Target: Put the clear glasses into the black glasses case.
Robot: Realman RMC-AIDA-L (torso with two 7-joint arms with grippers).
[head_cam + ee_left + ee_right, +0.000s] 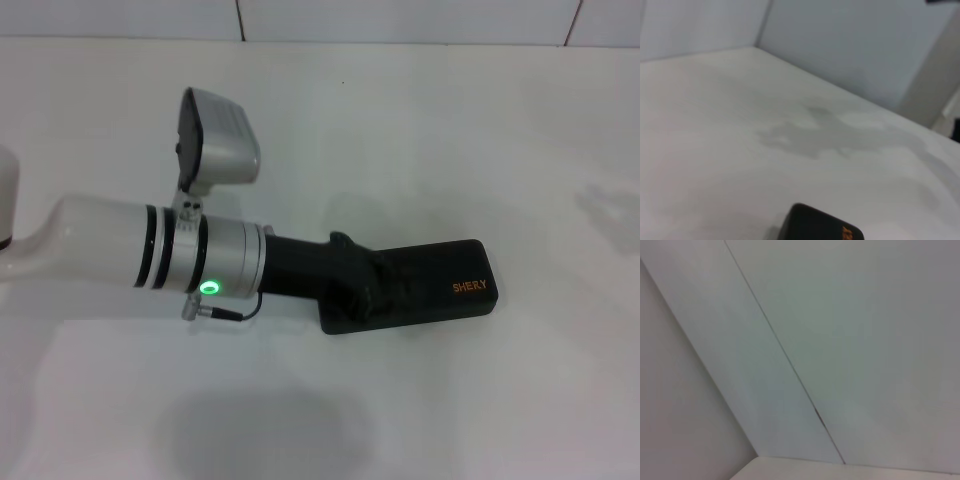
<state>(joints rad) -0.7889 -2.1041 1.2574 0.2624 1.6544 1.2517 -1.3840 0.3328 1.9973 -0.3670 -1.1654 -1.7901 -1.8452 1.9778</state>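
The black glasses case [445, 285] lies flat on the white table, lid down, its orange "SHERY" lettering facing up near the right end. My left gripper [362, 287] reaches in from the left and sits over the case's left end, black against black. One corner of the case [812, 225] with a bit of orange lettering shows in the left wrist view. The clear glasses are out of view. My right gripper appears in no view.
The white table [420, 130] runs back to a white panelled wall [400, 18]. The left arm's white and silver forearm [150, 245] crosses the table's left side. The right wrist view holds only wall panels [840, 340] and a sliver of table edge.
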